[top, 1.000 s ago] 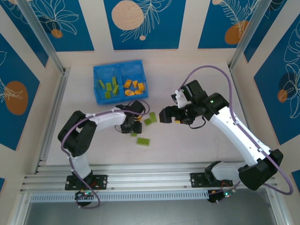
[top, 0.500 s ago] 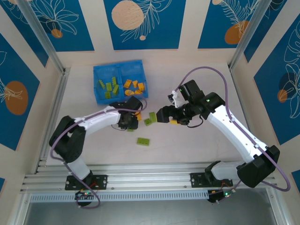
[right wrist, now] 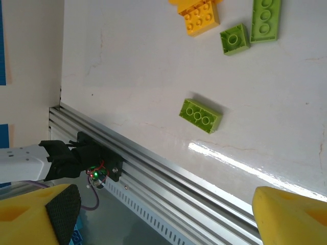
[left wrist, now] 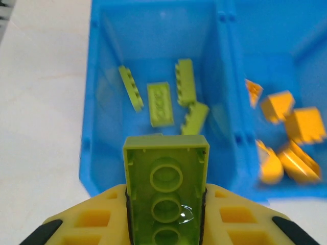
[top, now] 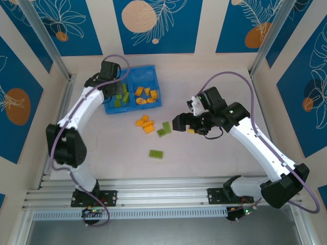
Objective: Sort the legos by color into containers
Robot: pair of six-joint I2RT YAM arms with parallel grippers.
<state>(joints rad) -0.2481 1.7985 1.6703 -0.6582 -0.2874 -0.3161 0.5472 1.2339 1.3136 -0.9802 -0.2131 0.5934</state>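
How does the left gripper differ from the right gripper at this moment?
The left gripper is shut on a green brick; the right gripper is open and empty. The left hangs over the tray, the right over the table. Both have yellow fingers.

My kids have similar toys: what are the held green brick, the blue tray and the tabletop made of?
The lime green brick looks like hard moulded plastic, glossy, with a highlight on its hollow underside. The blue tray seems to be smooth plastic with a soft sheen. The tabletop is perhaps laminate or coated board: off-white, with a bright reflected streak.
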